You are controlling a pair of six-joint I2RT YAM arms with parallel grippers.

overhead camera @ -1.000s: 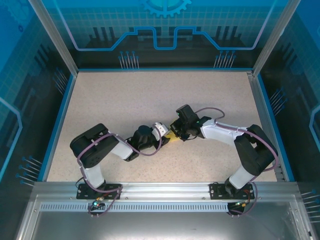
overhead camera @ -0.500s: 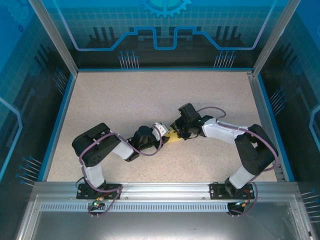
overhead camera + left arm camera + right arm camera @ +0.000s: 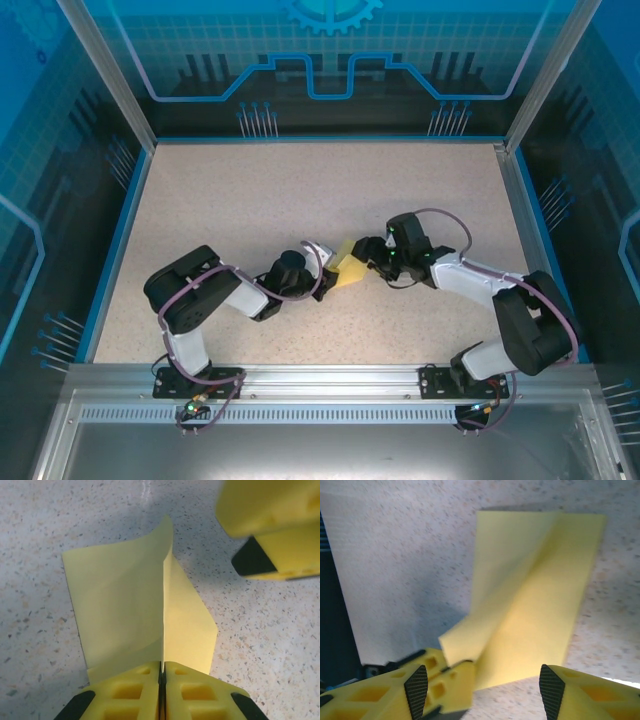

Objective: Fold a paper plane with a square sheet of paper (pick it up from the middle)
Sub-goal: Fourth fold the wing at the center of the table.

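Pinching shut, the left gripper [image 3: 326,284] is clamping the near-left edge of the sheet of paper [image 3: 350,272] in the overhead view, close to the middle of the speckled table [image 3: 300,190]. The right gripper [image 3: 368,248] is hovering just off the sheet's far right side, fingers spread and carrying nothing. Blue wall panels [image 3: 60,150] are enclosing the table, printed with a grid, circuit-like lines and a gear emblem [image 3: 330,12] at the back centre. Both arm bases are sitting on a metal rail [image 3: 330,385] along the near edge.

From the left wrist, the left gripper [image 3: 162,667] is showing its yellow fingers pressed together with no gap, and the pale-yellow sheet of paper [image 3: 120,605] is rising out of the seam between them. The sheet is folding along a crease that is running straight away from the fingers, with one flap curving up on the left and the other sloping down toward the table [image 3: 50,510] on the right. The right gripper [image 3: 270,525] is hanging blurred at the upper right, apart from the paper.

From the right wrist, the right gripper [image 3: 484,690] is standing wide open, its black-tipped fingers [image 3: 415,690] sitting at the bottom corners. The sheet of paper [image 3: 535,595] is stretching away over the table [image 3: 395,545], a long crease crossing it. The left gripper [image 3: 455,677] is biting the sheet's near corner.
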